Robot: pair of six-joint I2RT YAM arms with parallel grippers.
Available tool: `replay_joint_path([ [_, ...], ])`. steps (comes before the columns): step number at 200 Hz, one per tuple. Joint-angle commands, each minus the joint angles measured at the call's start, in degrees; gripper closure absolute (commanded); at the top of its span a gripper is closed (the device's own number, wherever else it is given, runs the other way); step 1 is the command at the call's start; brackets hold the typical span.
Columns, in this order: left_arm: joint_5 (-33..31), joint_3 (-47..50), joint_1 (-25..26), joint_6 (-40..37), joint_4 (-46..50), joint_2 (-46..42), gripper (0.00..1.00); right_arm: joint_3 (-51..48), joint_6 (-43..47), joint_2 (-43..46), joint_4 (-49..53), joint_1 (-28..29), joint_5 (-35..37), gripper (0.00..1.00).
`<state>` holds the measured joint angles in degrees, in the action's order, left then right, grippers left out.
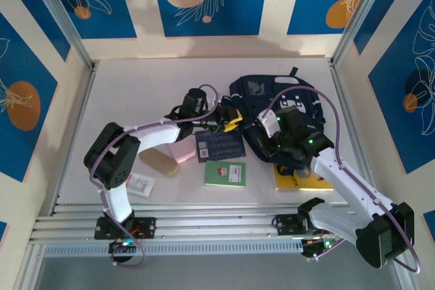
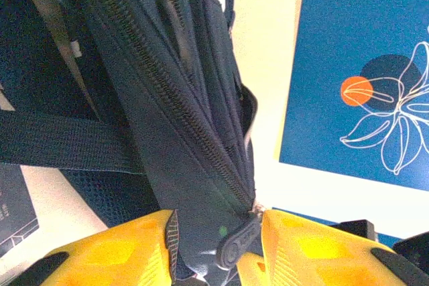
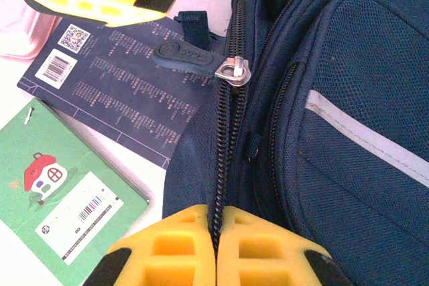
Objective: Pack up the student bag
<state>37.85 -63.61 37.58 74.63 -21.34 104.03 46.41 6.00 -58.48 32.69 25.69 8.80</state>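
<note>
- Navy fabric marks the student bag (image 1: pixel 251 100), which lies toward the far right of the tabletop (image 1: pixel 122 86); both arms reach in at its near-left side
- left tool (image 2: pixel 218 246): the yellow fingers stand partly spread just short of the bag's zippered edge, with the dark zip pull (image 2: pixel 234 242) free ahead of them
- right tool (image 3: pixel 216 239): the fingers are pressed together on the bag's zip track, which runs straight into the seam between them
- dark blue book (image 3: pixel 120 92): its far corner sits under the bag's edge; the green book (image 3: pixel 60 192) lies just beside it, nearer the arms
</note>
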Motion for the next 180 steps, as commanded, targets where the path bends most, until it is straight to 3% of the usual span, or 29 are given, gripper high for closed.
replay_joint_path([
  [1, -0.76, 0.08, 0.87, 1.36, -3.16, -1.58, 0.57, 0.28, -0.78, 1.07, -1.75, -0.29, -1.33, 1.00],
  [21, -1.17, -0.32, 1.94, 1.84, -3.29, -1.38, 0.49, 0.17, -0.86, 1.25, -1.74, -0.29, -1.24, 1.00],
  [52, -1.61, -0.21, 2.76, 1.37, -2.18, -0.93, 0.46, -0.01, -0.95, 1.70, -1.84, -0.38, -0.65, 1.00],
  [180, -1.90, -0.89, 5.97, 4.28, -5.99, 2.74, 0.47, -0.88, -1.63, 2.58, -2.28, -0.29, -0.89, 1.00],
])
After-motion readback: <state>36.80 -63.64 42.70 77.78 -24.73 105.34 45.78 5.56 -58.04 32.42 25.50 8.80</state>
